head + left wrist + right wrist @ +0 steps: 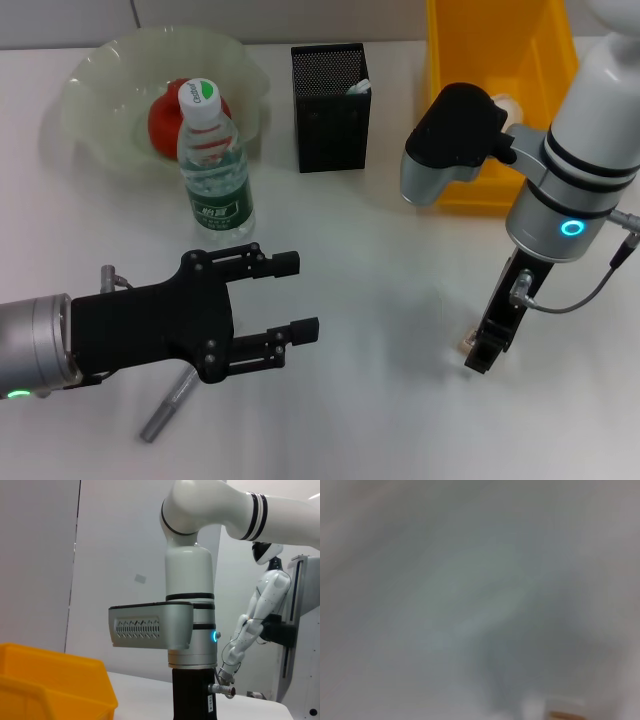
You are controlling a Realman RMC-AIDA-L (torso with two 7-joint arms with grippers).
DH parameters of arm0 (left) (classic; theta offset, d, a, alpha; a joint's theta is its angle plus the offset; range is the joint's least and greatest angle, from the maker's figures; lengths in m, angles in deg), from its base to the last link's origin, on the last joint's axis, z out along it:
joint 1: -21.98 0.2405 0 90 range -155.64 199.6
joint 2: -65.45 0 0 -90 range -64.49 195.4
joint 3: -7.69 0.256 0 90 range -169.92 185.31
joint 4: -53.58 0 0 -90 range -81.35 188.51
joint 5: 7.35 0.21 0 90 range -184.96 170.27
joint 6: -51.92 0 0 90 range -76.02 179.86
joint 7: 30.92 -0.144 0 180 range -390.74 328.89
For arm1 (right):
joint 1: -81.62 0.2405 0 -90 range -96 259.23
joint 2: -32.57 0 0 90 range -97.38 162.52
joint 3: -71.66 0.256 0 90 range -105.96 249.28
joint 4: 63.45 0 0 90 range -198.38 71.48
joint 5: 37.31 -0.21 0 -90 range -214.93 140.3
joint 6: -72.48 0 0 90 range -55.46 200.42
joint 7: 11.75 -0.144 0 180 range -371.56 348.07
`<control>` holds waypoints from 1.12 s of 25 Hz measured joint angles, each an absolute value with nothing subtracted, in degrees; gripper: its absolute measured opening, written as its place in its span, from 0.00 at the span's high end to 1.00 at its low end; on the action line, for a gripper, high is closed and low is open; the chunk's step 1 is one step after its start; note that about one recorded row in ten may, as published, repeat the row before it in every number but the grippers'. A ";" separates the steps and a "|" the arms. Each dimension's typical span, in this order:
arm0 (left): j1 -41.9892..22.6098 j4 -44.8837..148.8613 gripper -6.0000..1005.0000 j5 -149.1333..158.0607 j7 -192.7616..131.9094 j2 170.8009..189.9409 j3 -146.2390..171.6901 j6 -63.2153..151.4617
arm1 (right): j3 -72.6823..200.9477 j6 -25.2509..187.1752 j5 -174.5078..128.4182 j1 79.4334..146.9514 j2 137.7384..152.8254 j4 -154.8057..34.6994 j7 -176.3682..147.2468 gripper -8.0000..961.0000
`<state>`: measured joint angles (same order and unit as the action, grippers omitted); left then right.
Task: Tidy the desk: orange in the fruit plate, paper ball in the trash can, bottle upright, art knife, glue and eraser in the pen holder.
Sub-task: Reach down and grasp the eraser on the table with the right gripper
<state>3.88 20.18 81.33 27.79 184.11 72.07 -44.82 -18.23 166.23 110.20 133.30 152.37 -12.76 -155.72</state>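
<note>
- The right gripper (478, 358) points straight down at the table (380, 300), near the yellow bin (470, 185). A small pale thing (466, 343) lies just beside its tip; probably it is the eraser, but I cannot tell for sure.
- I cannot tell if the right gripper is open or closed; the right wrist view shows only the table, very near.
- For a good pick, the tips should stand on both sides of the small thing and reach the table before they close, because the thing is low and can slip out.
- After the pick, the arm must rise well before it goes to the pen holder (330, 108), and release only over the holder's mouth.
- The left gripper (298, 298) hovers over the table with its fingers apart and holds nothing. A grey pen-like tool (167, 402), maybe the art knife, lies under it.
- The bottle (213, 165) stands upright already, and a red-orange fruit (165, 120) sits in the plate (100, 90).
</note>
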 joint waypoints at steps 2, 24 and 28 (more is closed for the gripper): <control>3.87 20.18 0.32 81.33 27.79 184.11 72.05 -44.83 | -18.24 166.23 110.20 133.34 152.37 -12.81 -155.72 0.57; 3.97 20.18 0.32 81.33 27.79 184.10 72.11 -45.23 | -18.34 166.26 110.59 133.23 152.37 -12.91 -156.25 0.66; 4.00 20.18 0.32 81.33 27.78 184.11 72.11 -45.13 | -18.34 166.25 110.58 133.22 152.36 -12.91 -156.27 0.68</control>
<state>4.00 20.18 81.33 27.78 184.11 72.11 -45.13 -18.34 166.25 110.58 133.22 152.36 -12.91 -156.27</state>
